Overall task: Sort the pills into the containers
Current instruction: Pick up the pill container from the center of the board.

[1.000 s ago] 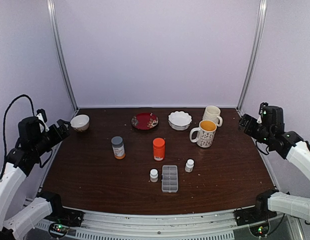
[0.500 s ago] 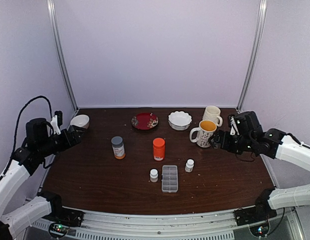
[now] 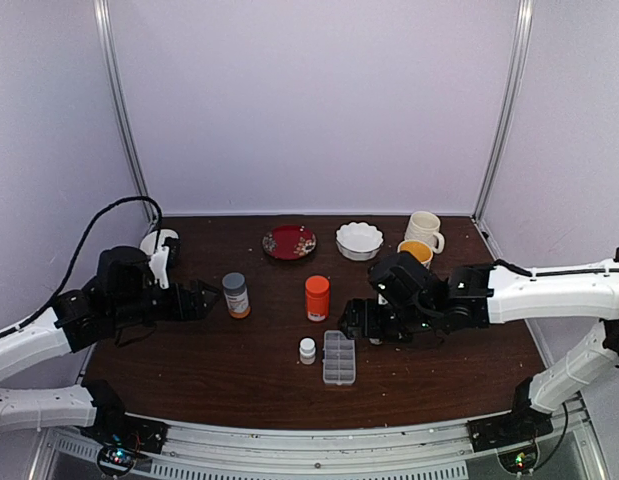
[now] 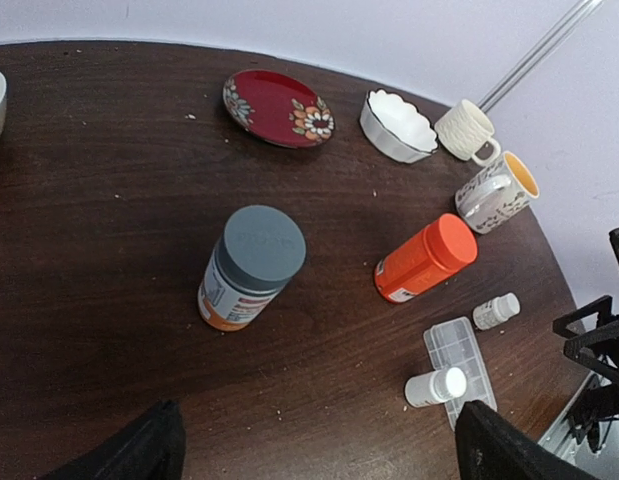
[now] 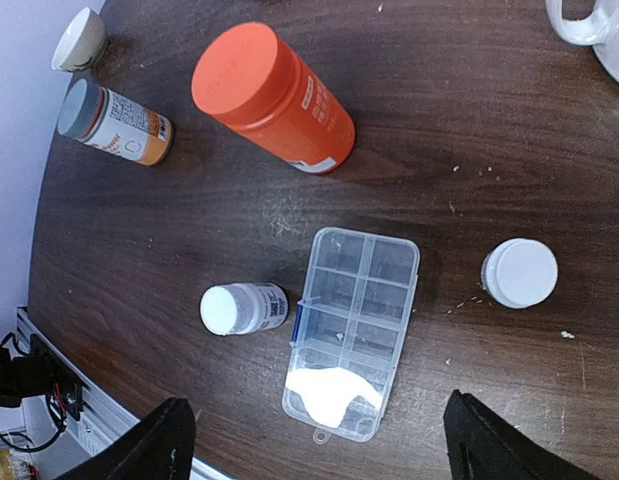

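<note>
Right claw (image 5: 321,442) above pill box (image 5: 354,330)

Left white bottle (image 5: 244,308), right white bottle (image 5: 520,272) flank pill box (image 5: 384,265); orange bottle (image 5: 274,98) behind.

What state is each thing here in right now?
Pill box, lid shut, lying flat.
Orange bottle, upright, capped.
Grey-capped bottle, upright, capped.
Two small white bottles, upright, capped.
Two mugs, upright.
Scalloped white bowl, empty.
Left arm, jaws open, empty.
Right arm, jaws open, empty.
</note>
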